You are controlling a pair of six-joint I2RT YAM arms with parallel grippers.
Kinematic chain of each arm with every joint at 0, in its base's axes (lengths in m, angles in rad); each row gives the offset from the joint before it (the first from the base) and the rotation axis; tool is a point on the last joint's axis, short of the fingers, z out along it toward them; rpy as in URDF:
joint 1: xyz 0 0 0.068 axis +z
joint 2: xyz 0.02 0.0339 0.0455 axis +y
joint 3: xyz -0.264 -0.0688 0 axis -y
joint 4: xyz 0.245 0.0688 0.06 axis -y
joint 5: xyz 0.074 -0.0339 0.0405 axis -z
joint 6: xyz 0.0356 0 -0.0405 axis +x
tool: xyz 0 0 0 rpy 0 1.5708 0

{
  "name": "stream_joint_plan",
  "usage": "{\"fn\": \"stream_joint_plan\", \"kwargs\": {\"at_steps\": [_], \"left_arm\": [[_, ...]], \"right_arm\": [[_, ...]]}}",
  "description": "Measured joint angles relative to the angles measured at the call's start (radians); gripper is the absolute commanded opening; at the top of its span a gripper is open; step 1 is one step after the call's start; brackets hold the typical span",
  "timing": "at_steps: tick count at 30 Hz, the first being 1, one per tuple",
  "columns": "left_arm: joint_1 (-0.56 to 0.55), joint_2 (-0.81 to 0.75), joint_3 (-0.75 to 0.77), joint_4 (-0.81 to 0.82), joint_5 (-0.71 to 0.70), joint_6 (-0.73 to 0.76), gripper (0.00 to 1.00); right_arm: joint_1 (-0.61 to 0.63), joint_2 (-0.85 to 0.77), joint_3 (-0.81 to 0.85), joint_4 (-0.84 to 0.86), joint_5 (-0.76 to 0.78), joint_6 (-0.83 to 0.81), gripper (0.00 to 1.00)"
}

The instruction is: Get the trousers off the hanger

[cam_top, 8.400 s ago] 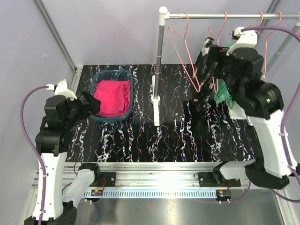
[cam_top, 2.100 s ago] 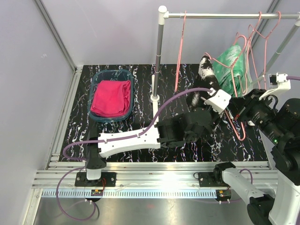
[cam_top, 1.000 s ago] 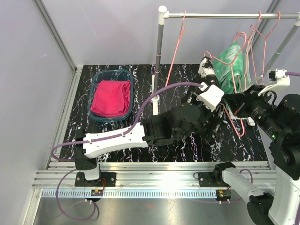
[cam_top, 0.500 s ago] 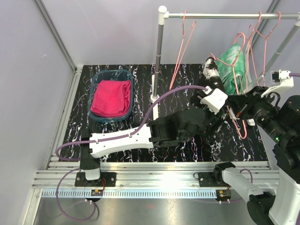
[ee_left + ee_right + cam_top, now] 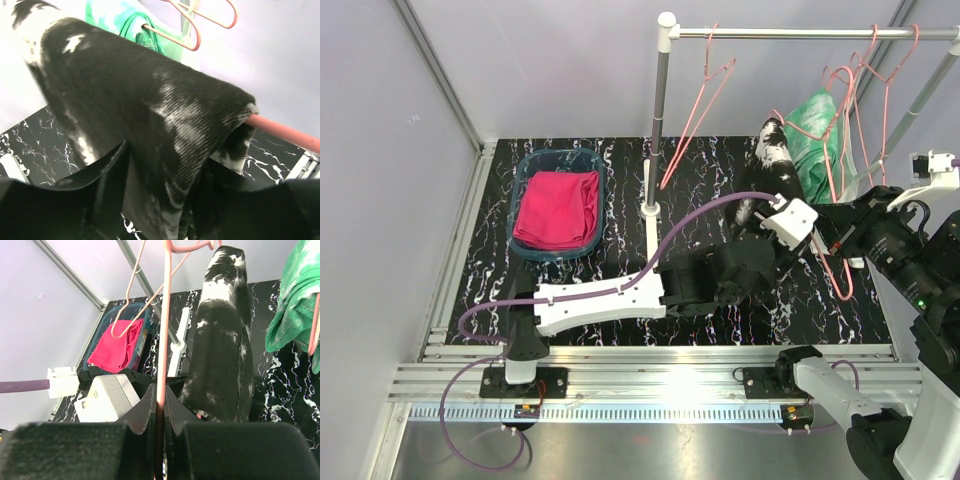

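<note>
Black trousers with white speckles [image 5: 772,150] hang folded over the bar of a pink hanger [image 5: 285,131], below the rail. My left gripper [image 5: 165,200] reaches up from under them, and its jaws are part open around the hanging cloth [image 5: 150,110]. My right gripper [image 5: 161,405] is shut on the thin pink wire of that hanger [image 5: 165,315], just right of the black trousers [image 5: 222,340]. Green-and-white trousers [image 5: 815,130] hang on another hanger behind. Pink trousers [image 5: 558,208] lie in the basket at the left.
A teal basket [image 5: 525,165] stands at the back left of the marbled table. The rail [image 5: 800,33] rests on a grey post [image 5: 655,130] with a white foot. An empty pink hanger [image 5: 695,100] hangs tilted near the post. More hangers cluster at the rail's right end.
My left arm has shifted right and slightly nearer with its part-open jaws now around the black trousers. The empty hanger has swung up leftward. My right gripper keeps its hold on the hanger wire.
</note>
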Motion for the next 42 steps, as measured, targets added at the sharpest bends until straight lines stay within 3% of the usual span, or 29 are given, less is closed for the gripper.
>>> {"fn": "stream_joint_plan", "kwargs": {"at_steps": [2,4,10,16,28,31,34,42], "left_arm": [[0.000,0.000,0.003,-0.001,-0.005,0.004,0.46],[0.000,0.000,0.005,0.000,-0.007,0.007,0.53],[0.000,-0.009,-0.012,0.005,-0.002,0.008,0.56],[0.000,-0.064,-0.100,0.009,0.000,0.006,0.56],[0.000,-0.071,-0.116,0.011,-0.018,0.008,0.56],[0.000,-0.071,-0.116,0.018,-0.051,0.008,0.51],[0.002,-0.068,-0.106,0.023,-0.077,0.009,0.46],[0.008,-0.002,0.010,0.056,-0.089,0.030,0.48]], "right_arm": [[0.000,-0.001,0.001,0.002,0.000,0.000,0.00],[0.000,-0.001,0.001,0.002,-0.001,0.000,0.00],[0.000,0.000,-0.001,0.002,0.004,-0.001,0.00],[0.000,0.000,-0.001,0.002,0.014,-0.001,0.00],[0.000,0.000,-0.002,0.002,0.010,0.001,0.00],[0.000,-0.001,-0.007,0.006,-0.002,0.006,0.00],[0.000,-0.002,-0.013,0.012,-0.005,0.012,0.00],[0.000,-0.015,-0.017,0.021,-0.005,0.016,0.00]]}}
